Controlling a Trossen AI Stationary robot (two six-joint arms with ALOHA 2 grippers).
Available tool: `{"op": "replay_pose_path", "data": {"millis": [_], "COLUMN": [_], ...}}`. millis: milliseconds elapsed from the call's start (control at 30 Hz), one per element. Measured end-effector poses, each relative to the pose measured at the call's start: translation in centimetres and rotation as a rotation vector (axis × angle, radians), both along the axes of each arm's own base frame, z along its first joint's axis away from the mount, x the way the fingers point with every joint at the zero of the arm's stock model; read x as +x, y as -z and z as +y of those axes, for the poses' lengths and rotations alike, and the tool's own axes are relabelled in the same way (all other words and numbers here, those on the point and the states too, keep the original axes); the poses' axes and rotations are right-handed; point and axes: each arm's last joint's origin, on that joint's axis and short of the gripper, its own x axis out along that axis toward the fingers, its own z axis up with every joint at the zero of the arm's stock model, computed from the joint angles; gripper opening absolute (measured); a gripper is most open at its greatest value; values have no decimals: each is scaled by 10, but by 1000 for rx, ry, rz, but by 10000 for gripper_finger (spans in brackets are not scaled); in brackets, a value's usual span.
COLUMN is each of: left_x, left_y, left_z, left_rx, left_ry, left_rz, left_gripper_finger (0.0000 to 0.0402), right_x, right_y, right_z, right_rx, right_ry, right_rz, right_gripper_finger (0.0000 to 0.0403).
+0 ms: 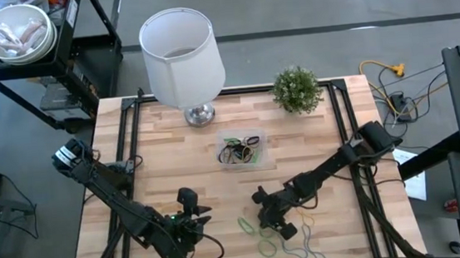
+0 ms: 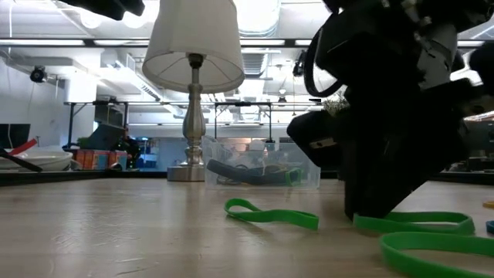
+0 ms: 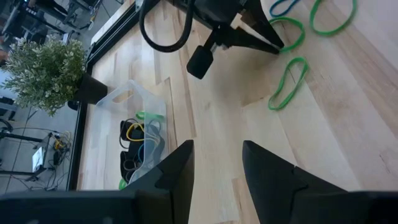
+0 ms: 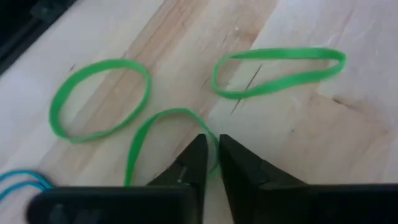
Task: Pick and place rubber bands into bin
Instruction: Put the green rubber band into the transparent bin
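Fingertips of your right gripper pinch a green rubber band on the table, well short of the bin, ready for lifting; left gripper waits open.

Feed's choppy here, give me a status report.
Right gripper down on the table, pinching a green rubber band. Left gripper open, idle above the table. Bin already holds bands. Nothing in the way.

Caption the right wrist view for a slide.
Right gripper nearly closed on a green band on the table, two more green bands alongside.
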Motion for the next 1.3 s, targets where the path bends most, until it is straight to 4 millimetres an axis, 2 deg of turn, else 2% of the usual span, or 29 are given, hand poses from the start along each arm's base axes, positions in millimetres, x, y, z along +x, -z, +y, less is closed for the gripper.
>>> {"op": "replay_pose_path", "data": {"millis": [67, 267, 633, 833, 1033, 1300], "left_x": [0, 0, 0, 0, 0, 0], "left_y": [0, 0, 0, 0, 0, 0], "left_z": [0, 0, 0, 0, 0, 0], "left_rx": [0, 0, 0, 0, 0, 0], "left_ry": [0, 0, 0, 0, 0, 1], "left_rz": [0, 0, 0, 0, 0, 1], "left_gripper_finger": [121, 121, 121, 121, 121, 121], "right_x": [-2, -8, -18, -20, -19, -10], "right_y": [-2, -13, -61, -83, -94, -107], "right_z": [2, 6, 4, -5, -17, -51], "right_rx": [-30, -73, -281, -481, -715, -766], "right_ry": [-20, -35, 36, 159, 302, 423], "right_rz": [-23, -53, -255, -384, -455, -455], "right_gripper_finger": [15, 8, 8, 8, 8, 8]}}
